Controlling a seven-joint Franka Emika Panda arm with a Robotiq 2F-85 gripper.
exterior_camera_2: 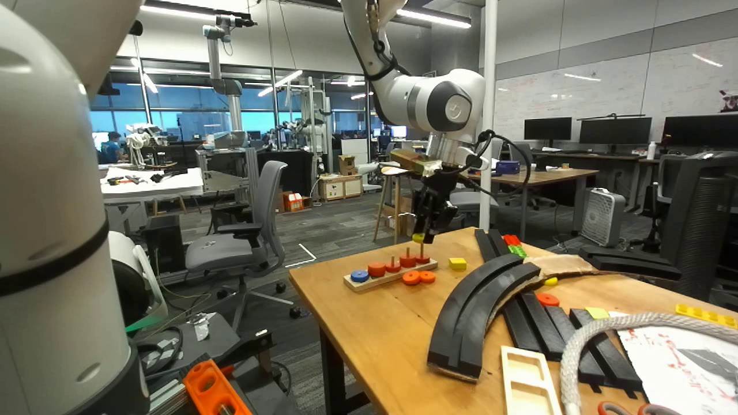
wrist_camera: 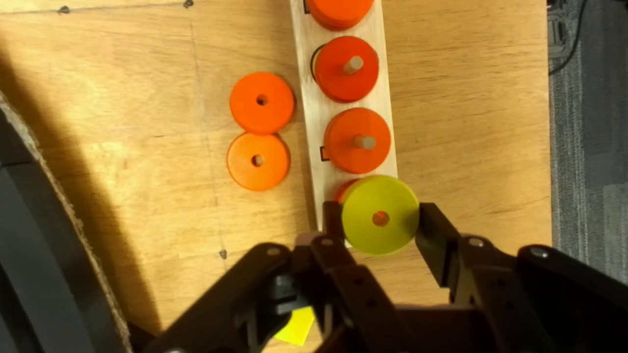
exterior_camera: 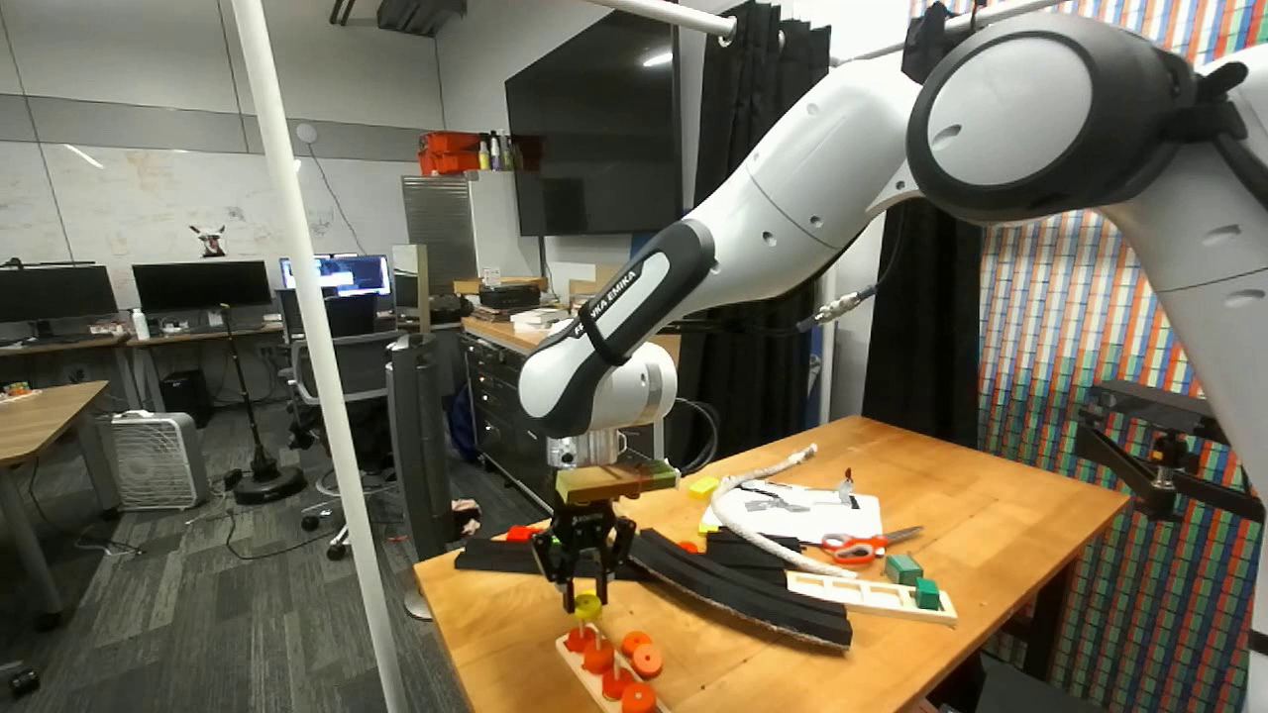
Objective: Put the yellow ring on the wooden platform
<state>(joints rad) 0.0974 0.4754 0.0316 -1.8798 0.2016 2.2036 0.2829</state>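
Note:
My gripper (wrist_camera: pixel 377 223) is shut on the yellow ring (wrist_camera: pixel 360 215), one black fingertip on each side, with the ring's flat face toward the wrist camera. The ring also shows between the fingertips in both exterior views (exterior_camera: pixel 588 606) (exterior_camera_2: pixel 418 237). It is held above one end of the wooden platform (wrist_camera: pixel 310 122), a pale narrow board (exterior_camera_2: pixel 377 279) with orange-red rings on pegs. The end peg (exterior_camera_2: pixel 421 251) stands just below the ring, above an orange-red ring (exterior_camera_2: pixel 422 260). Through the yellow ring's hole I see orange-red; whether the peg touches the ring I cannot tell.
Two loose orange rings (wrist_camera: pixel 262 103) (wrist_camera: pixel 248 169) lie beside the board. A blue ring (exterior_camera_2: pixel 359 276) sits at its far end. A yellow block (exterior_camera_2: pixel 457 263) and long black curved strips (exterior_camera_2: pixel 470 314) lie nearby. The table's edge (wrist_camera: pixel 549 147) runs close to the board.

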